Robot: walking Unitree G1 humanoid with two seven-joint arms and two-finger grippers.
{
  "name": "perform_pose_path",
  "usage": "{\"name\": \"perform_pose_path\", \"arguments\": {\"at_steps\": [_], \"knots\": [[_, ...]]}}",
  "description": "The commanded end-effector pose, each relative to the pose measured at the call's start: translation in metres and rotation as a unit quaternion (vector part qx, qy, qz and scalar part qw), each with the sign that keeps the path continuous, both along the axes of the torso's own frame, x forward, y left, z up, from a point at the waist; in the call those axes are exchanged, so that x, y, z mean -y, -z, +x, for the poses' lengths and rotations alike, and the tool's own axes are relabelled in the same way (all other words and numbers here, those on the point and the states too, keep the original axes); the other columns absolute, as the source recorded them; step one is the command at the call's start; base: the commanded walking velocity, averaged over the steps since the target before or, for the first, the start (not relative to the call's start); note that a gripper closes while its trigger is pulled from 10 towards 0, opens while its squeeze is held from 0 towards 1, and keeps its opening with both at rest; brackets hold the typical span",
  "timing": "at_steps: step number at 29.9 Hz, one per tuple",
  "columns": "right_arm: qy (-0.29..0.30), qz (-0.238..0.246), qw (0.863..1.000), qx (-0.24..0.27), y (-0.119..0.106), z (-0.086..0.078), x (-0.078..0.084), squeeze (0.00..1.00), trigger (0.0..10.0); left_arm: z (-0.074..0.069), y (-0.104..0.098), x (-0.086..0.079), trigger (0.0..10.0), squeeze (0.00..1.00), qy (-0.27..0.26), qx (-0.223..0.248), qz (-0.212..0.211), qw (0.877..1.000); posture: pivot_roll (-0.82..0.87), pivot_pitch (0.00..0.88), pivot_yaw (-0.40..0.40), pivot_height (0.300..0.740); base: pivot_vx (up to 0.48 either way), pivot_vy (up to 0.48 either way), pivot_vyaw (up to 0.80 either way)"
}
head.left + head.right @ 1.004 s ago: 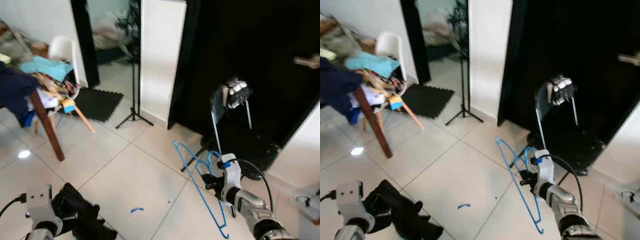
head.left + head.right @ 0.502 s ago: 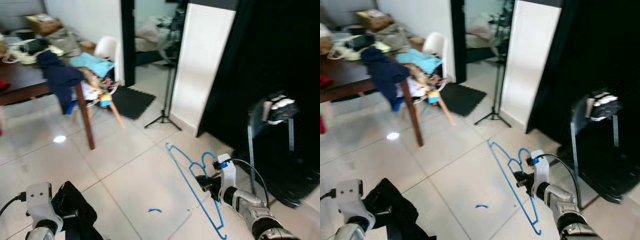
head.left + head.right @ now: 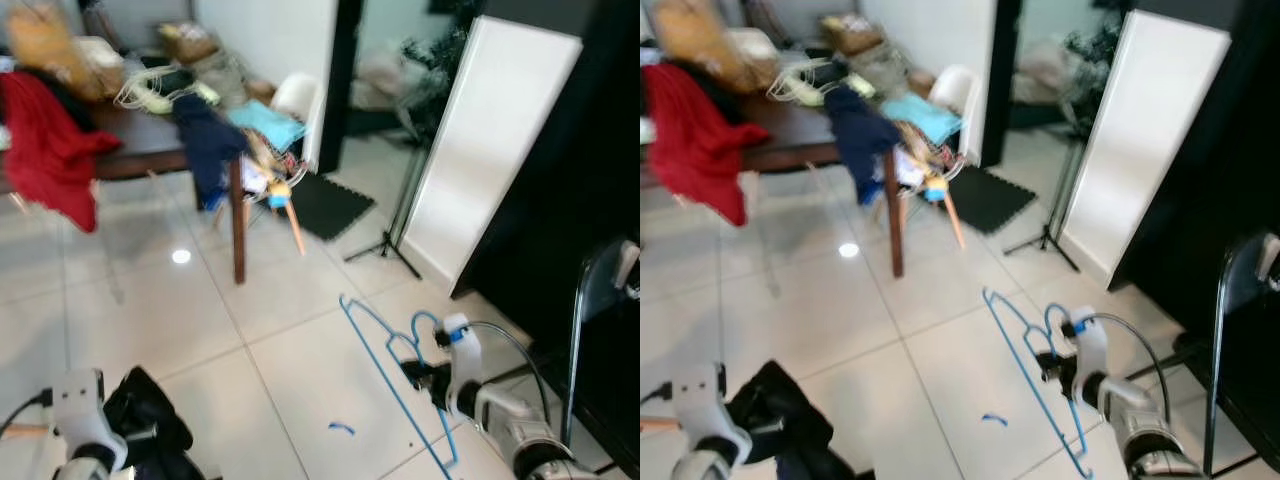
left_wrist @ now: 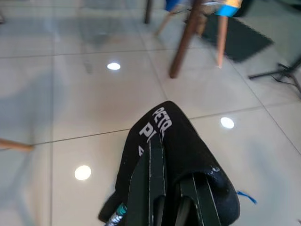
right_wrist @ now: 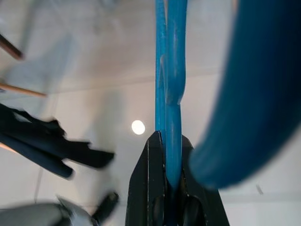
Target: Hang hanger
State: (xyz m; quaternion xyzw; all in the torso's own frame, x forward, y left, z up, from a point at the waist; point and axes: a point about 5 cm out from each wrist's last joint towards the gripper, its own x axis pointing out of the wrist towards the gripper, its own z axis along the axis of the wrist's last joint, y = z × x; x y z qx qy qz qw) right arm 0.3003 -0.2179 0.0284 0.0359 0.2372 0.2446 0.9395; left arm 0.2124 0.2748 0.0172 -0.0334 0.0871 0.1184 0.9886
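The thin blue wire hanger (image 3: 395, 372) hangs low in the lower right of the head views, above the pale tiled floor (image 3: 150, 310), its neck pinched between the two black fingers of the right gripper (image 3: 418, 374); the wrist view shows those fingers (image 5: 151, 188) pressed tight on the blue wire. In the lower left, the left gripper (image 4: 162, 197) holds a black garment with white lettering (image 4: 171, 155), its fingers closed into the cloth. Further out stand a dark wooden table (image 3: 150, 160) heaped with a red cloth (image 3: 50, 140) and a navy garment (image 3: 205, 145), a white chair (image 3: 295, 100) piled with clothes, a white section of wall beside a dark doorway, and a black metal frame (image 3: 585, 330) at the right edge. No rail shows clearly, so I judge the robot is carrying the hanger toward one. To do this well it should keep the pinch firm, hold the hook upward and free of the cable by its wrist, and steady the swinging frame before reaching.
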Motion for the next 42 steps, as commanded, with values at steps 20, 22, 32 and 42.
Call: {"name": "perform_pose_path", "arguments": {"at_steps": [20, 22, 32, 42], "knots": [[-0.006, -0.003, 1.000, -0.015, 0.0041, -0.0064, 0.0069, 0.00, 10.0, 0.0025, -0.0049, 0.0070, 10.0, 0.00, 0.012, 0.014, 0.002, 1.000, 0.04, 0.029, -0.120, 0.740, 0.480, 0.000, 0.73], [-0.006, -0.003, 1.000, -0.016, 0.0038, -0.0063, 0.0074, 0.00, 10.0, 0.0031, -0.0053, 0.0080, 10.0, 0.00, 0.012, 0.016, 0.000, 1.000, 0.04, 0.030, -0.122, 0.740, 0.480, 0.000, 0.73], [-0.004, -0.003, 1.000, -0.016, 0.0036, -0.0063, 0.0085, 0.00, 10.0, 0.0037, -0.0055, 0.0091, 10.0, 0.00, 0.008, 0.017, -0.003, 1.000, 0.04, 0.030, -0.123, 0.740, 0.096, 0.000, 0.73], [0.050, 0.017, 0.998, -0.030, 0.0028, -0.0033, 0.0152, 0.00, 10.0, 0.0043, -0.0066, 0.0098, 10.0, 0.00, 0.007, 0.019, -0.005, 1.000, 0.04, 0.035, -0.122, 0.740, 0.000, 0.000, 0.05]]}}
